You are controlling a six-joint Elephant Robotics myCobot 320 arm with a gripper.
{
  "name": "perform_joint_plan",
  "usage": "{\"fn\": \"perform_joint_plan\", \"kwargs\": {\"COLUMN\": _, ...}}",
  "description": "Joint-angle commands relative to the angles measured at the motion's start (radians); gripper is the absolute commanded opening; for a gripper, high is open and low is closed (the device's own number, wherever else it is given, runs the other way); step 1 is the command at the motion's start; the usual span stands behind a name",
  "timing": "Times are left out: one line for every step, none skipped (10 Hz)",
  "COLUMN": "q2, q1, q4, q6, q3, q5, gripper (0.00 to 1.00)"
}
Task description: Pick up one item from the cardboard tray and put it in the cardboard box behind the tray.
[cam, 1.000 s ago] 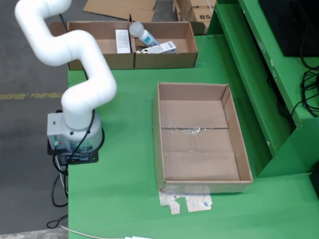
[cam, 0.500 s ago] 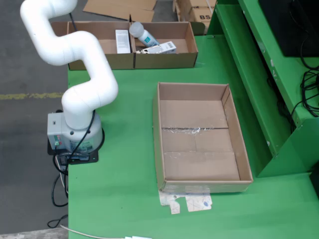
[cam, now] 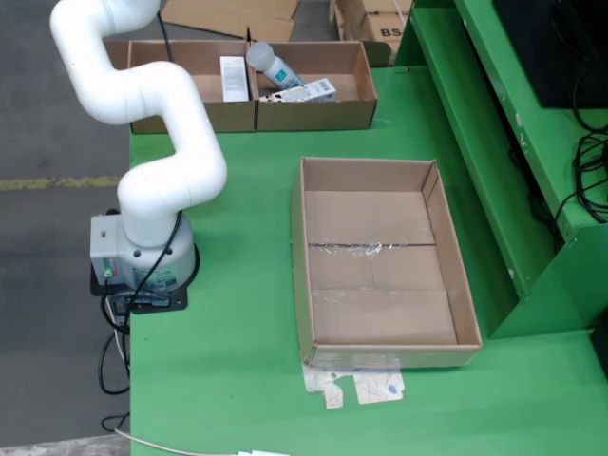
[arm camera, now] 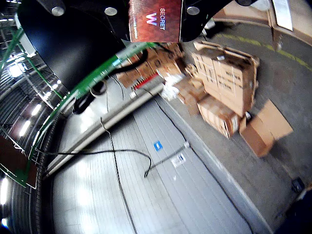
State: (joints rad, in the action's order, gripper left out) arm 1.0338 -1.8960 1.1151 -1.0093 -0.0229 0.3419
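Biggest thing here is the green worktop (cam: 247,285), with the white arm (cam: 152,142) bolted at its left edge in the fixed view and curling up out of the top of the frame.

Next down in size is one big open cardboard box (cam: 380,261) sitting in the middle of the worktop. Nothing is in it, there's just a strip of shiny tape across its floor.

Behind that, at the far edge, is the cardboard tray (cam: 252,114), split into two compartments. I count three items in there: one white carton (cam: 234,78) standing in the left compartment against the divider, one white bottle (cam: 272,65) leaning right over the divider, and one flat white box (cam: 306,91) lying in the right compartment, touching the bottle's lower end.

The end effector is off the top of the fixed view. In the camera that rides on it, it's pointing out at the warehouse: several stacks of brown cartons (arm camera: 219,83) on the floor and several black cables (arm camera: 114,161) trailing across a grey panelled surface. There's one dark red card (arm camera: 156,20) reading "SECRET" at the top against the black housing, so it seems to be held, but I can't tell how wide the end effector is set.
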Motion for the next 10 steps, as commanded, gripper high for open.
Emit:
{"fn": "perform_joint_plan", "kwargs": {"q2": 0.011, "q1": 0.026, "q4": 0.128, "q6": -0.570, "q3": 0.023, "q5": -0.543, "gripper": 0.00}}
{"fn": "perform_joint_plan", "kwargs": {"q2": 0.041, "q1": 0.038, "q4": 0.137, "q6": -0.577, "q3": 0.023, "q5": -0.545, "gripper": 0.00}}
{"fn": "perform_joint_plan", "kwargs": {"q2": 0.081, "q1": 0.057, "q4": 0.162, "q6": -0.602, "q3": 0.023, "q5": -0.550, "gripper": 0.00}}
{"fn": "perform_joint_plan", "kwargs": {"q2": 0.124, "q1": 0.080, "q4": 0.178, "q6": -0.610, "q3": 0.023, "q5": -0.544, "gripper": 0.00}}
{"fn": "perform_joint_plan", "kwargs": {"q2": 0.169, "q1": 0.100, "q4": 0.189, "q6": -0.620, "q3": 0.023, "q5": -0.540, "gripper": 0.00}}
{"fn": "perform_joint_plan", "kwargs": {"q2": 0.213, "q1": 0.115, "q4": 0.201, "q6": -0.618, "q3": 0.023, "q5": -0.530, "gripper": 0.00}}
{"fn": "perform_joint_plan", "kwargs": {"q2": 0.247, "q1": 0.125, "q4": 0.196, "q6": -0.604, "q3": 0.023, "q5": -0.511, "gripper": 0.00}}
{"fn": "perform_joint_plan", "kwargs": {"q2": 0.272, "q1": 0.126, "q4": 0.174, "q6": -0.553, "q3": 0.023, "q5": -0.471, "gripper": 0.00}}
{"fn": "perform_joint_plan", "kwargs": {"q2": 0.277, "q1": 0.123, "q4": 0.149, "q6": -0.504, "q3": 0.023, "q5": -0.439, "gripper": 0.00}}
{"fn": "perform_joint_plan", "kwargs": {"q2": 0.277, "q1": 0.123, "q4": 0.149, "q6": -0.504, "q3": 0.023, "q5": -0.439, "gripper": 0.00}}
